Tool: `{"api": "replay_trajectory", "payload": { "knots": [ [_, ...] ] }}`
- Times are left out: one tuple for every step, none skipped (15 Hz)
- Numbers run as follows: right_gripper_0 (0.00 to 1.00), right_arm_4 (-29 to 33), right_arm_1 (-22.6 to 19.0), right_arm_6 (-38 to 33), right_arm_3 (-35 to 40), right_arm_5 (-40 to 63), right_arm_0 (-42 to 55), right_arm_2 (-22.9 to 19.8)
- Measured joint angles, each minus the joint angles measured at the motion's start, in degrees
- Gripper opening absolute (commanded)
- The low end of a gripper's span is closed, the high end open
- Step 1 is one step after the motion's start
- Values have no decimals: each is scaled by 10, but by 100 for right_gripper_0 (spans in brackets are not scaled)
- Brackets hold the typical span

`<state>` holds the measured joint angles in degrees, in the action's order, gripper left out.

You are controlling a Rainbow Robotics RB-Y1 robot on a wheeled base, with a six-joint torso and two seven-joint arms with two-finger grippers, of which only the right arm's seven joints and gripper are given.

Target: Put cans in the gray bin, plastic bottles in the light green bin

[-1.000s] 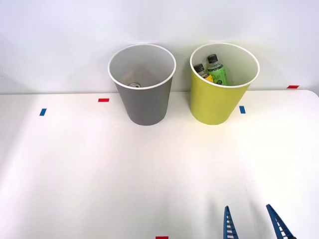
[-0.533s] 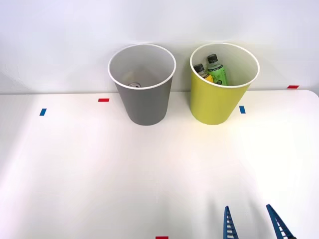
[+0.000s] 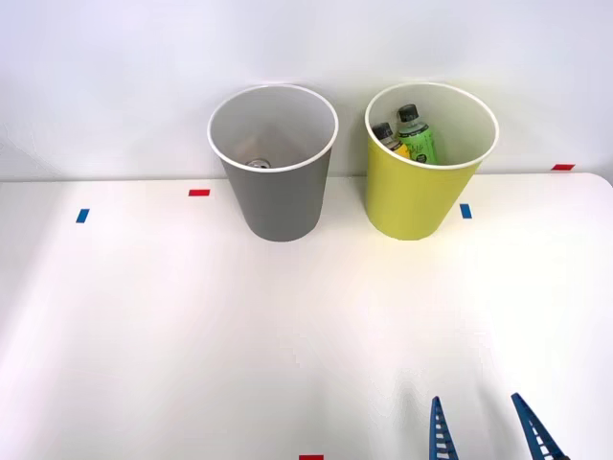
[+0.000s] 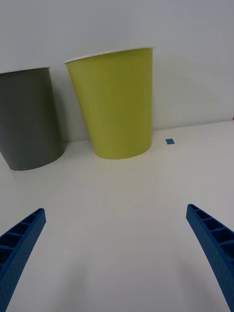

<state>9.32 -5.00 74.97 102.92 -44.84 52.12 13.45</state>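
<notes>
The gray bin (image 3: pixel 278 201) stands at the back of the white table, and the silvery top of a can (image 3: pixel 258 164) shows deep inside it. To its right the light green bin (image 3: pixel 410 196) holds two dark-capped plastic bottles, a bright green one (image 3: pixel 418 137) and one with a yellow label (image 3: pixel 388 138). My right gripper (image 3: pixel 484 428) hangs open and empty over the table's near edge, well in front of the light green bin. In the right wrist view both bins stand ahead, gray bin (image 4: pixel 28 119) and light green bin (image 4: pixel 115 105), beyond my spread blue fingers (image 4: pixel 19 241).
Small red tape marks (image 3: pixel 198 193) and blue tape marks (image 3: pixel 465 211) dot the table (image 3: pixel 192 326). A white wall rises right behind the bins. A red mark (image 3: pixel 310 457) sits at the near edge.
</notes>
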Motion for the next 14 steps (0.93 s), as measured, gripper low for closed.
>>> {"api": "replay_trajectory", "payload": {
  "knots": [
    [100,0,0,0,0,0,0,0],
    [100,0,0,0,0,0,0,0],
    [100,0,0,0,0,0,0,0],
    [100,0,0,0,0,0,0,0],
    [100,0,0,0,0,0,0,0],
    [100,0,0,0,0,0,0,0],
    [100,0,0,0,0,0,0,0],
    [100,0,0,0,0,0,0,0],
    [100,0,0,0,0,0,0,0],
    [100,0,0,0,0,0,0,0],
    [100,0,0,0,0,0,0,0],
    [100,0,0,0,0,0,0,0],
    [100,0,0,0,0,0,0,0],
    [100,0,0,0,0,0,0,0]
  ]
}}
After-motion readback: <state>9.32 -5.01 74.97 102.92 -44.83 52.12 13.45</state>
